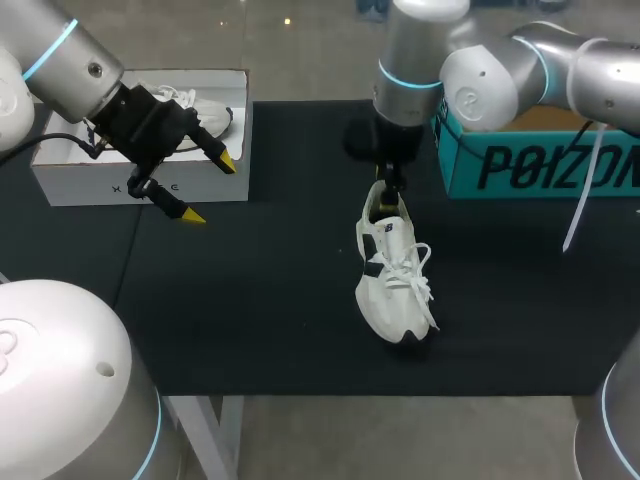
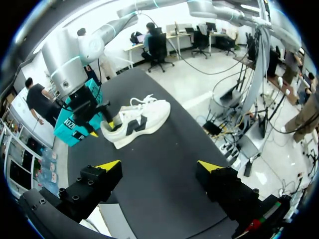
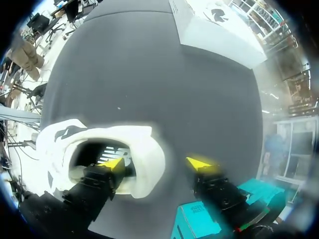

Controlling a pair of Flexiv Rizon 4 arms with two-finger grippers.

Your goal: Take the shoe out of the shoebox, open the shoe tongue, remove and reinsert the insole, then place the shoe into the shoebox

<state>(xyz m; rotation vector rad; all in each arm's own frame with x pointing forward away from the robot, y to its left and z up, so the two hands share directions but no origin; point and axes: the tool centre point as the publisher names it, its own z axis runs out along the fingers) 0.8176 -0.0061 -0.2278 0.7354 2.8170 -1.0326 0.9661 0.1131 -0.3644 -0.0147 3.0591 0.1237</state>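
Right pincer (image 3: 154,163) spread, one finger (image 3: 101,180) inside shoe (image 1: 392,285) collar. White box (image 1: 140,186) at 10 o'clock beside spread left pincer (image 1: 210,187); teal box (image 1: 530,165) at 2.

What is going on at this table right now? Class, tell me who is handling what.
The right arm is working on the white shoe, which sits out of its box on the black mat. Its jaws are open, one dipped inside the shoe's heel opening and the other outside, behind the heel. The left arm hangs with open, empty jaws near the white shoebox, which holds what looks like a second shoe. A teal box stands at the far right.
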